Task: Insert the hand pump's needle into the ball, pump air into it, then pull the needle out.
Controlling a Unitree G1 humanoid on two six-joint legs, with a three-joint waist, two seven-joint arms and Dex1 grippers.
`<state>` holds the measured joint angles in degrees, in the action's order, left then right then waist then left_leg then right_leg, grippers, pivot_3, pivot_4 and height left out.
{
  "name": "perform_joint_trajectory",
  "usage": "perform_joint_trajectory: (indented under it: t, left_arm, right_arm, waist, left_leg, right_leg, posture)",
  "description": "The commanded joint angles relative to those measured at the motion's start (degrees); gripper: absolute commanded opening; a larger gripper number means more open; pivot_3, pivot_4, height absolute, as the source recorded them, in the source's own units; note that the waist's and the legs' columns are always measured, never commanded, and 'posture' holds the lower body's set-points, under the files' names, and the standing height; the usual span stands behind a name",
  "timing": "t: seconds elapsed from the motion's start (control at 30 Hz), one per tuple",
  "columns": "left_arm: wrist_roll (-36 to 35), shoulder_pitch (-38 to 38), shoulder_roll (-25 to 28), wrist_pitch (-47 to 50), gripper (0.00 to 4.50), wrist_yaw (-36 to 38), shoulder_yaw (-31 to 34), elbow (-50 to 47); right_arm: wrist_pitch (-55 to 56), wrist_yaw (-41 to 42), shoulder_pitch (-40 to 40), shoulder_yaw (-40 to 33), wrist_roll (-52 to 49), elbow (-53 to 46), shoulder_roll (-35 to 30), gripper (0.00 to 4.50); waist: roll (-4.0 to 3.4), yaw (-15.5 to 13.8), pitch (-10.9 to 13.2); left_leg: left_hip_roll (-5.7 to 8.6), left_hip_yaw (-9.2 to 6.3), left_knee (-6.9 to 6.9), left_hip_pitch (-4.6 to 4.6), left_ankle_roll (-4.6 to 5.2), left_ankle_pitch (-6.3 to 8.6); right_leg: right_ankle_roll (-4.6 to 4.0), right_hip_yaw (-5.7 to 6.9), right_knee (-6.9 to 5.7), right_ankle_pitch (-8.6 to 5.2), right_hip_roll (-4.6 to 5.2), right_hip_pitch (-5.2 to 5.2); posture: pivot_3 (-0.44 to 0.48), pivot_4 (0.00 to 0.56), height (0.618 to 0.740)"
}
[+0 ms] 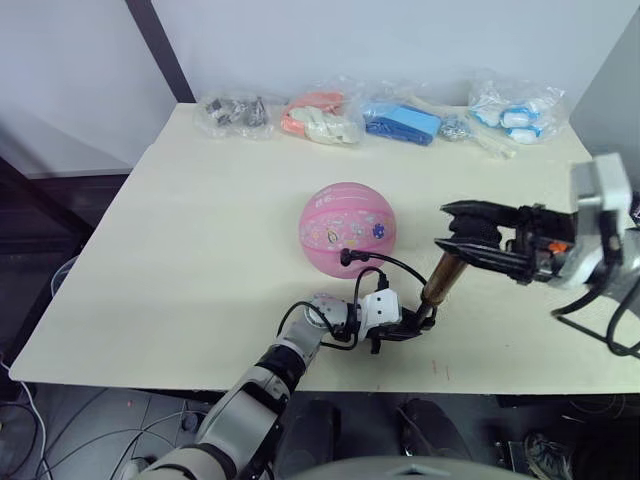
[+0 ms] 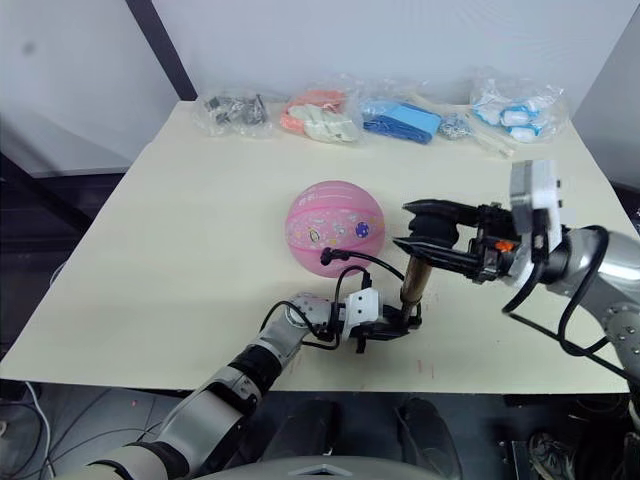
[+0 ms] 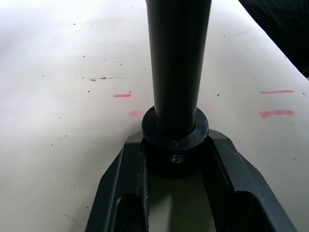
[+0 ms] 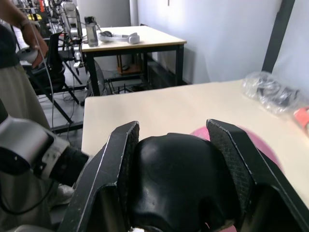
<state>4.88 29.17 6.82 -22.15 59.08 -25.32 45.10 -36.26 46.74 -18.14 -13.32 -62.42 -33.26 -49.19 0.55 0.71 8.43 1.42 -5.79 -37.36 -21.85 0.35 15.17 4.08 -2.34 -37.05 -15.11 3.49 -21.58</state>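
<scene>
The pink ball (image 1: 350, 228) rests mid-table. The hand pump (image 1: 441, 278) stands nearly upright to its right, brass barrel showing. My left gripper (image 1: 405, 325) is shut on the pump's black base; in the left wrist view the base collar (image 3: 175, 140) sits between the fingers (image 3: 120, 183). My right gripper (image 1: 470, 236) is shut on the black handle (image 4: 178, 179) at the pump's top. The thin black hose (image 1: 400, 265) arcs from the pump to a small black fitting (image 1: 346, 256) against the ball's near side. The needle's metal pin is hidden there.
Several clear bags line the table's far edge: dark parts (image 1: 235, 112), orange and white items (image 1: 320, 115), blue items (image 1: 402, 122), white and blue items (image 1: 515, 110). The front table edge (image 1: 300, 378) is close to my left gripper. A person (image 4: 14, 72) stands near another table (image 4: 130, 41).
</scene>
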Motion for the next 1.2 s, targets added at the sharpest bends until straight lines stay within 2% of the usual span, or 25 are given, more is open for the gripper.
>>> perform_joint_trajectory:
  t: [0.03,0.37,0.53,0.67,0.87,1.2]
  left_arm:
    - [2.7,-1.7,1.3,1.3,1.01,0.3,-1.5,3.1]
    - [2.7,-1.6,1.3,1.3,1.01,0.3,-1.4,3.3]
    - [2.7,-1.5,1.2,1.3,1.01,0.3,-1.4,3.4]
    - [2.7,-1.4,1.2,1.2,1.01,0.1,-1.4,3.6]
    - [2.6,-1.4,1.7,1.4,1.01,0.3,-1.2,3.0]
    - [1.7,-1.5,1.8,1.6,1.01,1.2,-0.8,1.8]
  right_arm:
    - [-0.4,-1.2,-2.7,-4.5,-4.4,-1.7,-1.1,1.85]
    - [-1.0,-1.8,-3.5,-4.2,-5.0,-1.3,-0.8,1.85]
    - [0.0,0.1,2.2,0.6,1.8,-2.4,0.1,1.85]
    - [5.7,2.1,8.1,6.6,11.6,-0.4,3.7,1.85]
    - [14.4,3.5,13.5,11.8,22.1,4.8,8.7,1.85]
    - [18.8,2.7,16.8,20.8,34.0,10.8,11.9,1.85]
  waist:
    - [0.01,0.0,0.0]
    - [0.01,0.0,0.0]
    - [0.02,0.0,0.0]
    - [0.07,0.1,-0.1]
    - [0.20,0.1,-0.2]
    - [0.28,0.2,-0.4]
  left_leg:
    - [0.00,0.00,0.00,0.00,0.00,0.00]
    - [0.00,0.01,0.00,0.00,0.00,0.00]
    - [0.00,0.00,0.00,0.01,0.00,0.00]
    - [0.03,0.05,0.01,0.10,0.00,0.00]
    - [-0.01,0.10,-0.01,0.18,0.00,0.00]
    - [-0.11,0.04,0.00,0.21,0.00,0.00]
  right_leg:
    - [0.00,0.00,0.00,0.00,0.00,0.00]
    - [0.00,0.00,0.00,0.00,0.00,0.00]
    - [0.01,0.02,0.00,0.00,0.00,0.01]
    - [0.04,0.01,0.00,-0.02,-0.02,0.05]
    - [0.07,0.00,-0.01,-0.02,-0.11,0.08]
    - [0.05,-0.01,-0.01,-0.02,-0.26,0.09]
  posture:
    - [0.000,0.150,0.736]
    - [0.000,0.150,0.736]
    - [0.000,0.150,0.736]
    - [0.000,0.150,0.736]
    - [0.000,0.150,0.736]
    - [0.000,0.150,0.736]
